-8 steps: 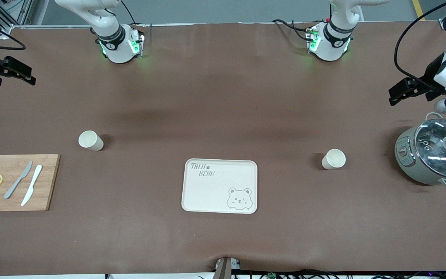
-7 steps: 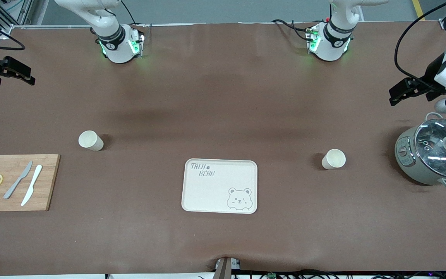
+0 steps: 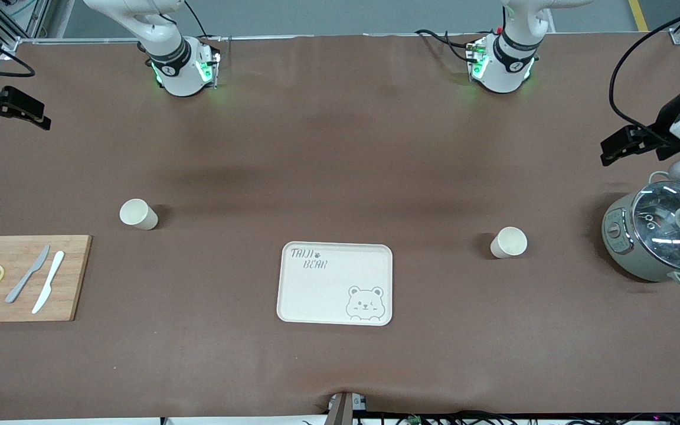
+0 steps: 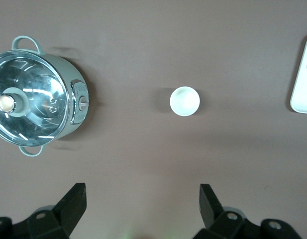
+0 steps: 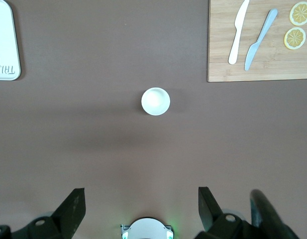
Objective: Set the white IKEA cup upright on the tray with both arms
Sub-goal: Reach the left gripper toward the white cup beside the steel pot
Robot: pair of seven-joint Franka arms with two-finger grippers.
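Two white cups stand upright on the brown table. One cup is toward the right arm's end and shows below my right wrist. The other cup is toward the left arm's end and shows below my left wrist. The cream "TAIJI BEAR" tray lies empty between them, nearer the front camera; its edge shows in both wrist views. My left gripper hangs open high over the table by the pot. My right gripper hangs open high over the table's other end.
A grey-green pot with a glass lid stands at the left arm's end. A wooden cutting board with two knives and two lemon slices lies at the right arm's end. The arm bases stand along the table's back edge.
The left gripper has drifted slightly. The cups and the tray have not moved.
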